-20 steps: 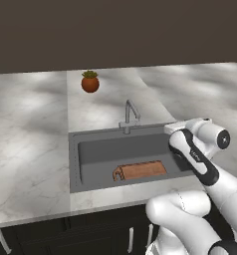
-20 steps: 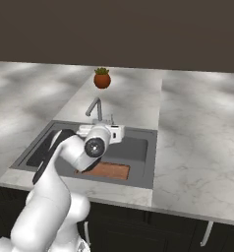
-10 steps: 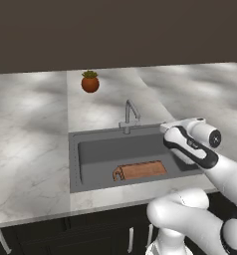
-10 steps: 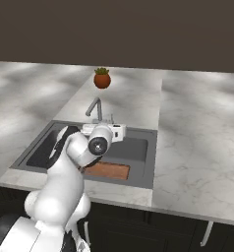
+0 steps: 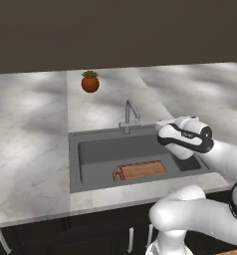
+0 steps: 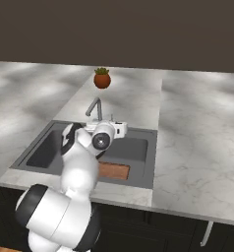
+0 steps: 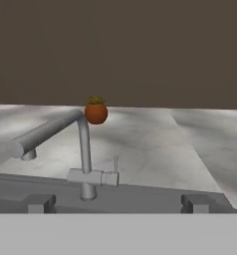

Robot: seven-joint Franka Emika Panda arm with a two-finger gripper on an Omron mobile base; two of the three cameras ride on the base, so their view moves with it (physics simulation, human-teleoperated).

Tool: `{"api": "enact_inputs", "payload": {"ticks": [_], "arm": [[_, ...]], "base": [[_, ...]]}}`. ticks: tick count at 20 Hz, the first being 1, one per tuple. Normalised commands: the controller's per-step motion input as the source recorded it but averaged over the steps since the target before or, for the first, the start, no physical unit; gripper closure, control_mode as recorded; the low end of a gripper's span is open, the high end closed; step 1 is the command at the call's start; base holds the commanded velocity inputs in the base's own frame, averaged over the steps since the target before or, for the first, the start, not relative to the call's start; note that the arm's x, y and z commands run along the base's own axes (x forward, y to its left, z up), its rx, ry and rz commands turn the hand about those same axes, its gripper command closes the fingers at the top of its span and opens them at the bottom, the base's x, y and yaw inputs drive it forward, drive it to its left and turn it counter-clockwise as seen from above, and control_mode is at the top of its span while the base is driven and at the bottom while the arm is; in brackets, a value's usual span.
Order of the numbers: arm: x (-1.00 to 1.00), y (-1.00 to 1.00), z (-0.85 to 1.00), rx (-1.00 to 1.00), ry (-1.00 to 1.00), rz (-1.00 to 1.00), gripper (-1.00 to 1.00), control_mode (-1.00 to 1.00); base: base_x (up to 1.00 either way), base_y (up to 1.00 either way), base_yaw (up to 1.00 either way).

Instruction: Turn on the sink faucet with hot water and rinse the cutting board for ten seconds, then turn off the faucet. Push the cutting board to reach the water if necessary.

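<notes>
The sink faucet (image 5: 129, 115) stands at the back rim of the sink (image 5: 73, 164), its bent spout over the basin and no water running from it. On the basin floor near the front wall lies the cutting board (image 5: 141, 171), loop handle to the left, dry. My gripper (image 5: 160, 130) hovers over the basin's back right, just right of the faucet and level with it. In the hand view the faucet (image 7: 83, 154) stands straight ahead with its small lever (image 7: 115, 164) upright, and the gripper (image 7: 119, 204) is open, nothing between its fingertips (image 7: 41, 203).
A small potted plant (image 5: 90, 82) in a round terracotta pot sits on the marble counter (image 5: 31, 149) behind the faucet. The counter runs wide to both sides of the sink. A dark wall closes off the back.
The hand has moved a little left and up toward the faucet. The jaws have stayed open. The cutting board and faucet have not moved.
</notes>
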Motion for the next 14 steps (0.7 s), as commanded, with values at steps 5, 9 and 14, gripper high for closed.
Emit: {"api": "enact_inputs", "payload": {"ticks": [5,9,14], "arm": [[0.32,0.00,-0.26,0.00,0.00,0.00,-1.00,-1.00],[0.31,0.00,-0.27,0.00,0.00,0.00,-1.00,-1.00],[0.32,0.00,-0.18,0.00,0.00,0.00,-1.00,-1.00]], "base": [[0.00,0.00,0.00],[0.00,0.00,0.00],[0.00,0.00,0.00]]}}
